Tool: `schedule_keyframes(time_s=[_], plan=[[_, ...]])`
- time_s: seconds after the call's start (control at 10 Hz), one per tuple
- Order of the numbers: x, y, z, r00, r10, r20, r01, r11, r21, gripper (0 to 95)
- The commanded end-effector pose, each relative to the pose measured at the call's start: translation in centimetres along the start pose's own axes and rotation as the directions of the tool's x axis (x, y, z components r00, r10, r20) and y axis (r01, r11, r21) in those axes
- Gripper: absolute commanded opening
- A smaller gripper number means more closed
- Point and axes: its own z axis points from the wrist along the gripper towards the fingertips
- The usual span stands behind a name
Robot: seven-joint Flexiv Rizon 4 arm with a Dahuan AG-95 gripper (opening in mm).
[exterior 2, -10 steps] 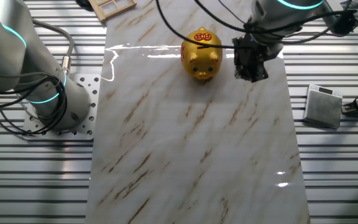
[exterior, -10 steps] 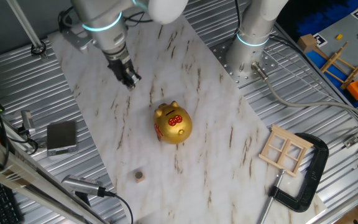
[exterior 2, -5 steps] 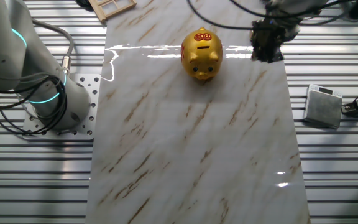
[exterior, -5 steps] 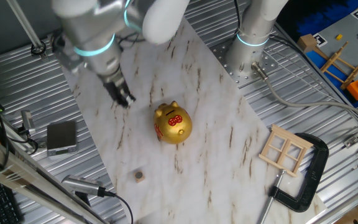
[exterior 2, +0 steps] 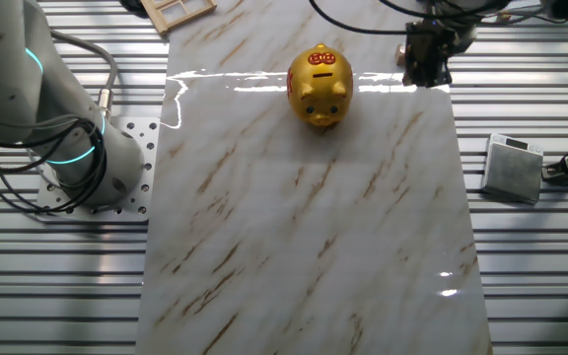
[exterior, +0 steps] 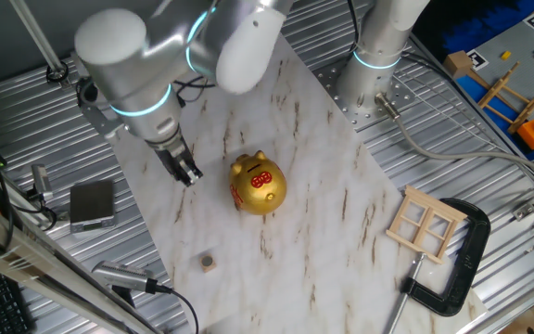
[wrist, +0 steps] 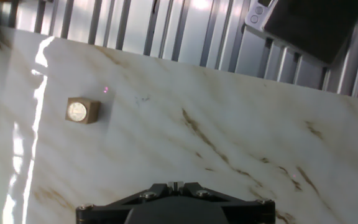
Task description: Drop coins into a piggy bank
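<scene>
The gold piggy bank (exterior: 257, 184) stands upright near the middle of the marble board; it also shows in the other fixed view (exterior 2: 320, 84). The coin, a silvery disc on a small wooden block (exterior: 209, 263), lies on the board near its front edge. In the hand view it sits at the left (wrist: 82, 111). It is partly hidden in the other fixed view. My gripper (exterior: 185, 173) hangs above the board to the left of the pig, well apart from the coin. It also shows in the other fixed view (exterior 2: 427, 69). In the hand view (wrist: 176, 184) its fingers are together with nothing between them.
A grey box device (exterior: 92, 203) lies on the metal slats beside the board, also in the hand view (wrist: 316, 25). A wooden window frame (exterior: 425, 224) and a black clamp (exterior: 462, 269) lie at the right. A second arm's base (exterior: 378, 56) stands behind.
My gripper has moved along the board's left side, from behind the pig to a spot beside it and nearer the coin. The pig and the coin have not moved.
</scene>
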Motion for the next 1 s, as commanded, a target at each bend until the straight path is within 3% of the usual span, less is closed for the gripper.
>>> schedule_keyframes(time_s=[0.1, 1.0], plan=[[-0.19, 0.13, 0.13, 1.000, 0.004, 0.000, -0.004, 1.000, 0.000, 0.0], [-0.18, 0.13, 0.13, 1.000, 0.023, -0.008, -0.023, 1.000, -0.019, 0.0]])
